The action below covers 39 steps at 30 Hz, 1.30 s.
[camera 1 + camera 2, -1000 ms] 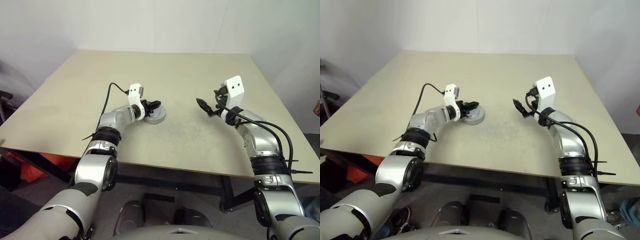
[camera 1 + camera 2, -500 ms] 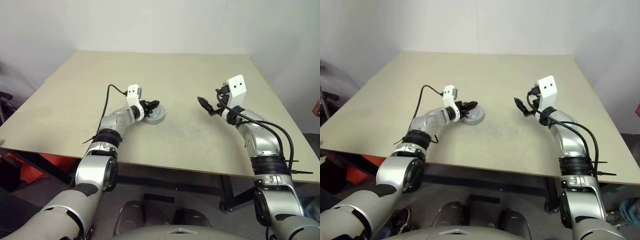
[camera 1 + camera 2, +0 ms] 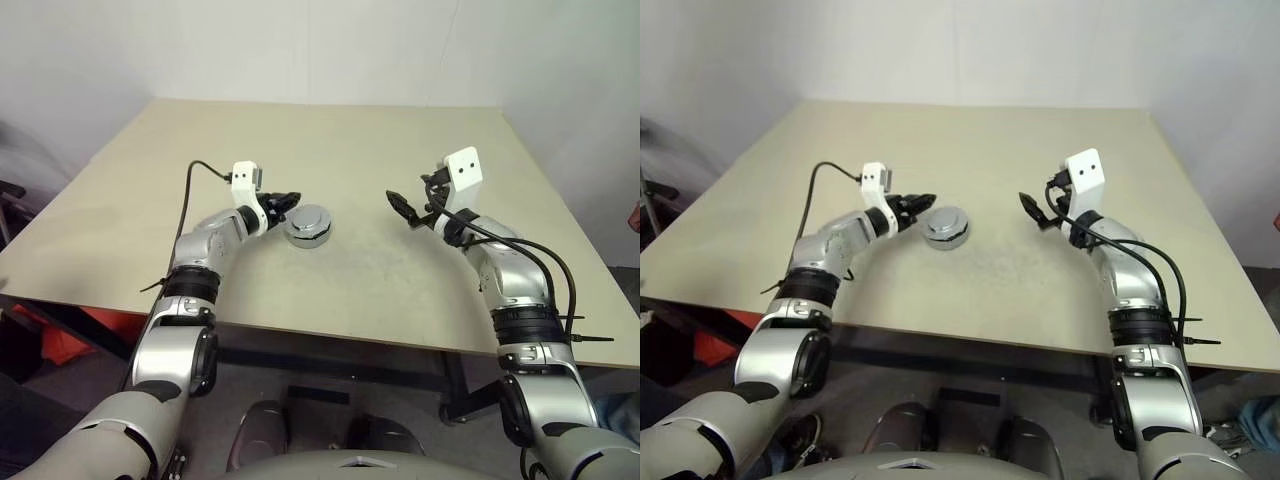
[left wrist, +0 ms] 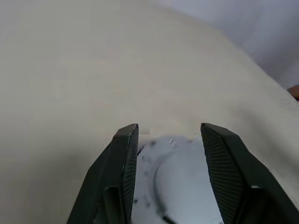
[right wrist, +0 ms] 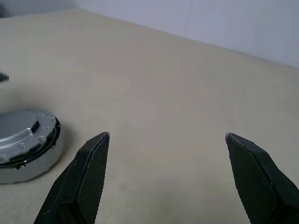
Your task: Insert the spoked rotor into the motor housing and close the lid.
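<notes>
The motor housing (image 3: 308, 228), a short round silver cup, stands on the table with the lid (image 3: 309, 217) lying flat on top of it. In the right wrist view the lid (image 5: 18, 131) is a grey disc with small rim marks. The spoked rotor is hidden. My left gripper (image 3: 289, 200) hovers open just left of the housing, slightly above it and not touching; the housing (image 4: 180, 179) lies below its fingers (image 4: 125, 154). My right gripper (image 3: 400, 206) hangs wide open to the right of the housing, a good gap away, with nothing between its fingers (image 5: 91, 168).
The beige table (image 3: 350, 140) is bare around the housing. Its front edge runs close below both arms. A white wall stands behind the far edge.
My left gripper has pulled back to the left and lifted off the housing, which stays in place with the lid on. The right gripper has hardly moved.
</notes>
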### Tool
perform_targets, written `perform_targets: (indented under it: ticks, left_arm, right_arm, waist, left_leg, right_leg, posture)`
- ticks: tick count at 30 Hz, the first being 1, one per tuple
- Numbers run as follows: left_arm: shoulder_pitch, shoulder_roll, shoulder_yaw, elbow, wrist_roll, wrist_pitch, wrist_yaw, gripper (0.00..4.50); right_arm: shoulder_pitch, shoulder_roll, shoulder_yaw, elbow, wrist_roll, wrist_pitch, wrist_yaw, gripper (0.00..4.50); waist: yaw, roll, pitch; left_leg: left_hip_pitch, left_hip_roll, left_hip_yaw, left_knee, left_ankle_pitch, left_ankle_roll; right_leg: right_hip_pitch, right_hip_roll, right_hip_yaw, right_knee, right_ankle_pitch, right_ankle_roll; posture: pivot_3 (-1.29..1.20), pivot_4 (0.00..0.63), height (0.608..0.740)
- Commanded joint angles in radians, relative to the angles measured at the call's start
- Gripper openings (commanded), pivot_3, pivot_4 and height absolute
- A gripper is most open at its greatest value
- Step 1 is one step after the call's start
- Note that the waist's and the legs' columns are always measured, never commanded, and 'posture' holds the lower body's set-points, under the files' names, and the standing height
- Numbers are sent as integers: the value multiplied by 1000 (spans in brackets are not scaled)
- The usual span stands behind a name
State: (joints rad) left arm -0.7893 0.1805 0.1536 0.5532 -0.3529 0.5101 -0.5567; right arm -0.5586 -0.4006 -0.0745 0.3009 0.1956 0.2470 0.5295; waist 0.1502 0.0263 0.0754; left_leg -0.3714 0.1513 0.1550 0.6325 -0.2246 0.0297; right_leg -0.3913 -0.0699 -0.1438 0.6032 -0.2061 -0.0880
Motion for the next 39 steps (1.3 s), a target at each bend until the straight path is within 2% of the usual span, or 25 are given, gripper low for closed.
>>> perform_targets:
  ticks: [1, 5, 8, 13, 14, 20, 27, 31, 35, 39]
  left_arm:
    - [23, 30, -34, -166, 5, -1, -20, 2239]
    - [115, 78, -148, -296, 80, -64, -75, 2239]
    - [180, 95, -213, -328, 137, -145, -92, 2791]
    - [199, 70, -224, -288, 180, -251, -49, 4405]
    - [199, 63, -223, -279, 186, -264, -41, 4481]
    - [196, 20, -190, -229, 175, -300, 12, 4481]
    - [188, -31, -162, -169, 145, -250, 36, 4481]
    - [191, -35, -152, -217, 113, -208, 21, 4481]
    - [211, 54, -59, -361, -9, -75, -29, 4481]
    - [226, 210, 66, -458, -106, 31, -65, 4481]
  right_arm:
    - [-28, 6, -2, -23, 2, -22, 4, 4500]
    - [-24, 7, -3, -27, 4, -18, 6, 4500]
    - [-17, 8, 0, -32, 2, -17, 6, 4500]
    - [-7, 4, 2, -39, 1, -10, 10, 4500]
    - [-7, 2, 2, -39, 1, -9, 12, 4500]
    - [-7, -9, 2, -40, -2, -4, 23, 4500]
    - [-15, -15, 4, -34, -3, 1, 33, 4500]
    - [-11, -19, 6, -51, 5, 28, 51, 4500]
    - [29, -14, 39, -159, 38, 77, 118, 4500]
    - [34, 18, 53, -210, 59, 110, 130, 4500]
  waist:
    - [0, 0, 0]
    - [-1, 0, 0]
    - [-2, 0, 0]
    - [-1, 0, 0]
    - [-1, 0, 0]
    - [-2, 0, 0]
    - [-2, 0, 0]
    - [-1, 0, 0]
    - [-5, 0, 0]
    - [-24, 0, 0]
  left_leg:
    - [0, 0, 0, 0, 0, 0]
    - [2, 0, 1, 0, -1, -1]
    - [3, 0, 1, 0, -1, -2]
    - [3, 0, 1, 0, -1, -2]
    - [3, 0, 1, 0, -1, -2]
    - [3, 0, 1, 0, -1, -2]
    - [3, 0, 1, 0, -1, -2]
    - [3, 0, 1, 0, -1, -2]
    - [2, 0, 1, -1, -1, -2]
    - [2, 1, 1, -2, 0, -3]
  right_leg:
    - [0, 0, 0, 0, 0, 0]
    - [1, 0, 1, 1, 0, 0]
    - [1, 0, 1, 1, 0, 0]
    - [1, 0, 0, 1, 0, 1]
    - [2, 0, 1, 1, 0, 1]
    - [2, 0, 0, 1, 0, 1]
    - [2, 0, 1, 1, 0, 1]
    - [2, 0, 0, 1, 0, 1]
    - [0, 0, 1, 1, 0, 1]
    - [-1, 0, 0, 3, -1, -1]
  posture:
    - [0, 0, 740]
    - [0, 0, 740]
    - [0, 0, 740]
    - [0, 0, 740]
    - [0, 0, 740]
    - [0, 0, 740]
    - [0, 0, 740]
    - [0, 0, 740]
    - [0, 0, 740]
    - [0, 0, 740]
